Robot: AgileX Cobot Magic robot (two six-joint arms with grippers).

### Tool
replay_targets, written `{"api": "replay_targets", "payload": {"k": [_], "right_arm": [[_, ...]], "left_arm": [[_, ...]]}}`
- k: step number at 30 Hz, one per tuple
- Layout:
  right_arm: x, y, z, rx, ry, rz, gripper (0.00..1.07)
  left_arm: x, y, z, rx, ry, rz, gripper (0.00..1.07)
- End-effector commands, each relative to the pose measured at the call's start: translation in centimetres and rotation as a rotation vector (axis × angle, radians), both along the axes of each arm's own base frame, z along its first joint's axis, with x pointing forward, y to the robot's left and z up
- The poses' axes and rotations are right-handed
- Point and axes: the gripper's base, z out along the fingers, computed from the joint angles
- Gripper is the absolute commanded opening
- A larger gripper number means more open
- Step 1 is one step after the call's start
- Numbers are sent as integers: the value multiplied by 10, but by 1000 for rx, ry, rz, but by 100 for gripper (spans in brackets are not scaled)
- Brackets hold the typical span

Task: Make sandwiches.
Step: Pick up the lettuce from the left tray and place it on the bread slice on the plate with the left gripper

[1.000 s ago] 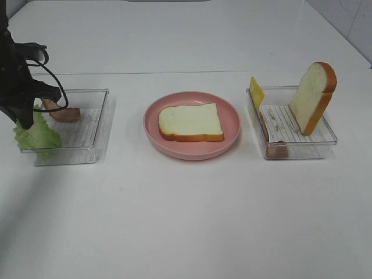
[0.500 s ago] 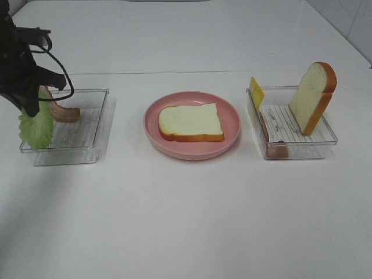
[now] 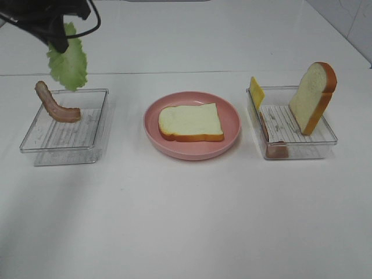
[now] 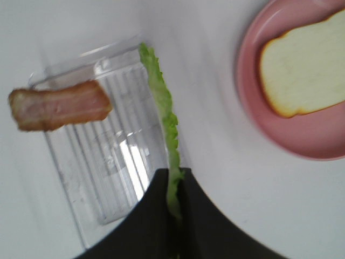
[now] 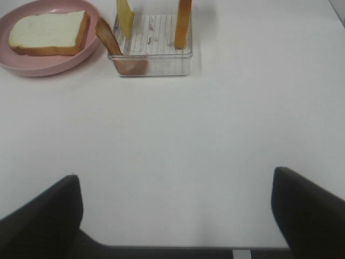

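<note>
Holding lettuce (image 3: pixel 68 61) aloft near the clear tray (image 3: pixel 64 145).
Left hand (image 3: pixel 58 40), clamped shut on its top edge, lets it dangle; the bread slice (image 3: pixel 190 122) lies rightward on the plate (image 3: pixel 192 154).

Bright, diffuse light washes the white counter (image 3: pixel 186 221); the pink plate (image 3: pixel 231 125) casts only a thin, soft shadow. The left wrist view blurs the bacon (image 4: pixel 56 105), and glare streaks the clear tray (image 4: pixel 126 167) beside the plate.
</note>
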Motion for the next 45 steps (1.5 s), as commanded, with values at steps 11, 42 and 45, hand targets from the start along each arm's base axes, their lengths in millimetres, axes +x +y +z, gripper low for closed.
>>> {"api": "replay_targets", "payload": {"k": [11, 42, 45], "right_arm": [[-2, 0, -1, -3, -22, -4, 92], [-2, 0, -1, -3, -21, -4, 92], [-2, 0, -1, -3, -21, -4, 92]], "left_arm": [[24, -86, -4, -302, -20, -252, 0], [46, -181, -121, -548, 140, -295, 0], [47, -182, -129, -543, 154, -290, 0]]}}
